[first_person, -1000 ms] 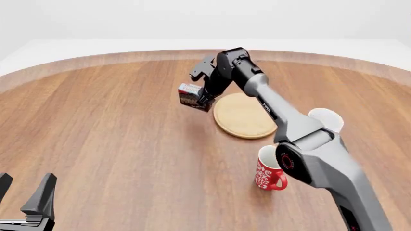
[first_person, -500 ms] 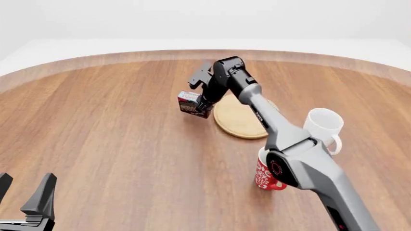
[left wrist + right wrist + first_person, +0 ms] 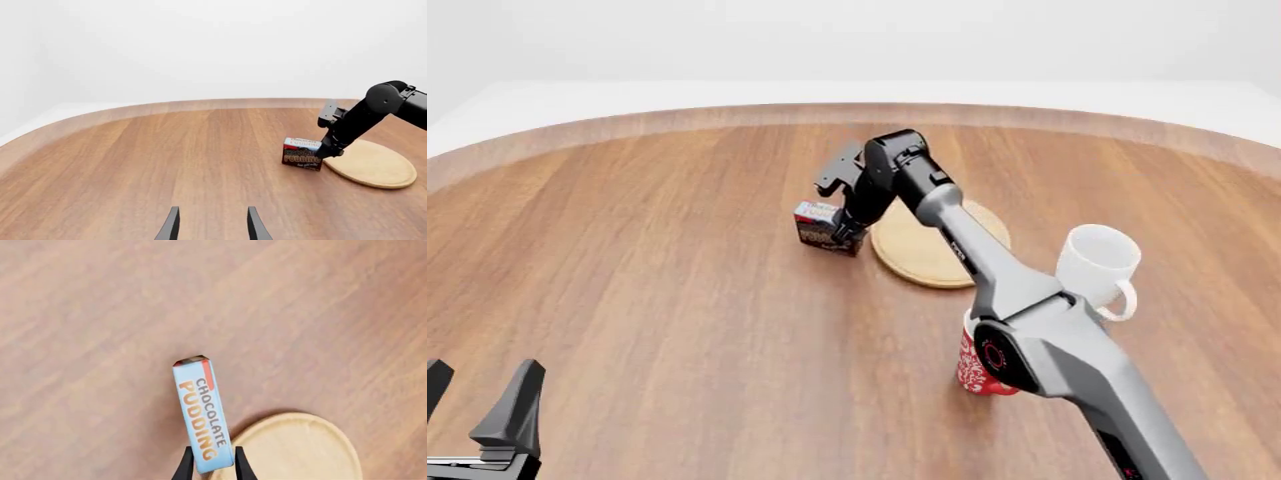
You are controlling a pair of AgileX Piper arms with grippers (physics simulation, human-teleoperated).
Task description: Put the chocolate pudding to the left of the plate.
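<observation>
The chocolate pudding [image 3: 819, 227] is a small dark-brown carton with a light-blue top band [image 3: 202, 412]. My right gripper [image 3: 851, 226] is shut on its end, holding it low over the wood just off the left rim of the plate [image 3: 941, 248]. In the left wrist view the pudding [image 3: 301, 153] is slightly tilted, beside the light-wood plate [image 3: 375, 165]; whether it touches the table I cannot tell. The plate's rim [image 3: 300, 445] shows next to the carton in the right wrist view. Far away at the near left edge, my left gripper [image 3: 478, 420] is open and holds nothing.
A white mug [image 3: 1098, 262] stands to the right of the plate. A red patterned mug [image 3: 980, 366] stands nearer, partly behind the right arm [image 3: 1054, 340]. The round wooden table [image 3: 667, 300] curves away at the back.
The right arm has brought the pudding lower and slightly toward me, still beside the plate's left rim. The white mug has come out from behind the arm. The left gripper has not moved.
</observation>
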